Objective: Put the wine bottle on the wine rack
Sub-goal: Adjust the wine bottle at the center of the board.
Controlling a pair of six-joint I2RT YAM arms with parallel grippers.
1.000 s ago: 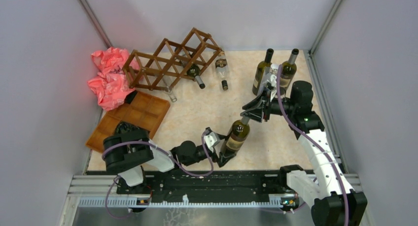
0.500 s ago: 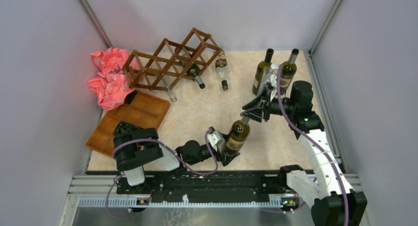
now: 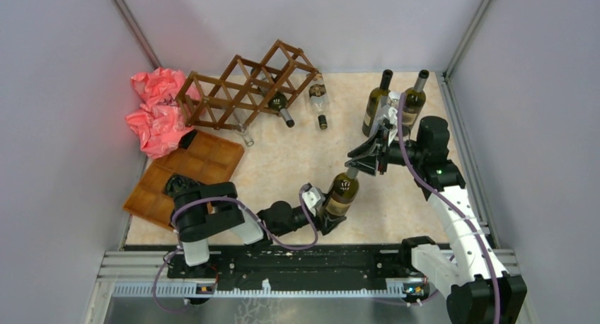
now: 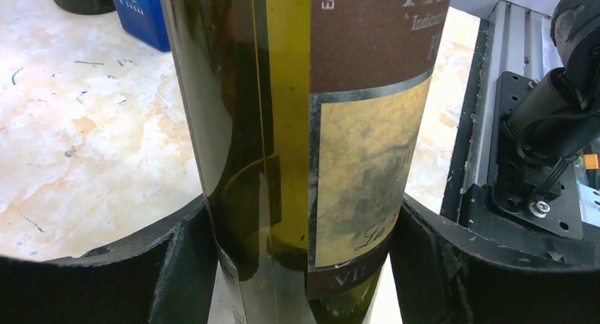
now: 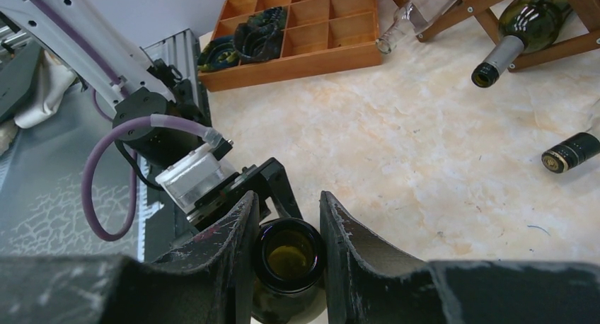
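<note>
Wine bottle (image 3: 341,193): upright, lower centre of the top view, well apart from the rack.
Right gripper (image 5: 286,247): pinching the bottle's neck at the mouth.
Left gripper (image 4: 304,267): fingers (image 4: 177,267) pressed against both sides of the bottle's lower body.
Wine rack (image 3: 244,87): upper left, by the back wall.

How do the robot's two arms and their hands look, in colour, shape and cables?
The left arm and the right arm have black joints and white links, each with a purple cable looping alongside. The left hand and the right hand each have two thick black fingers; the right hand's are scuffed whitish at the edges.
</note>
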